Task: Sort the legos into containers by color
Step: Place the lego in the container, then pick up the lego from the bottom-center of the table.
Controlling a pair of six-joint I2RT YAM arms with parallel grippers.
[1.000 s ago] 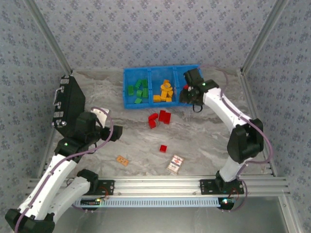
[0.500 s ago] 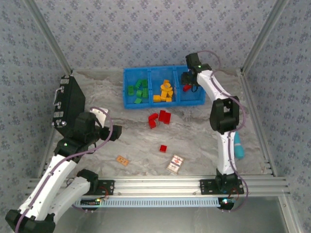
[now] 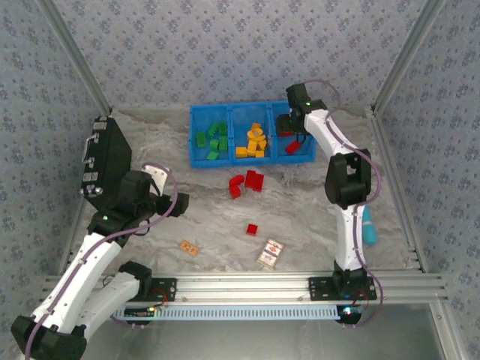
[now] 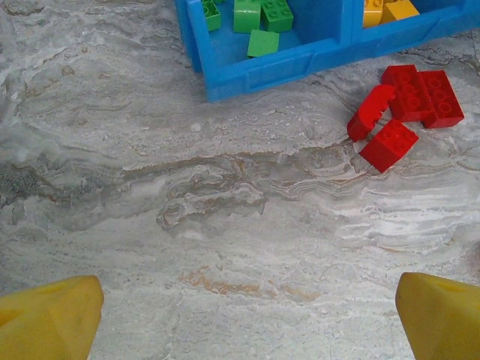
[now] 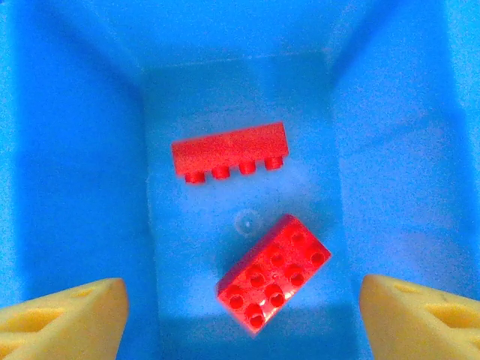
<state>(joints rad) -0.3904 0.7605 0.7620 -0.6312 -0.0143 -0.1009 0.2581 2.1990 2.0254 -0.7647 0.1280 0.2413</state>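
Right gripper [image 5: 244, 311], released, hovers over the 3 o'clock compartment of the bin [image 3: 193, 142], 2 red legos [image 5: 274, 271] inside; perhaps 5 loose bricks [image 3: 247, 181] lie outside.

legos [image 3: 253, 180] clutter centre — black box [image 3: 105, 157] blocks left

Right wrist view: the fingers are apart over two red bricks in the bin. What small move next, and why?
Probably lift the right gripper straight up out of the blue bin. Its fingers stand apart, the red bricks lie free on the compartment floor, and a red cluster waits unsorted on the table.
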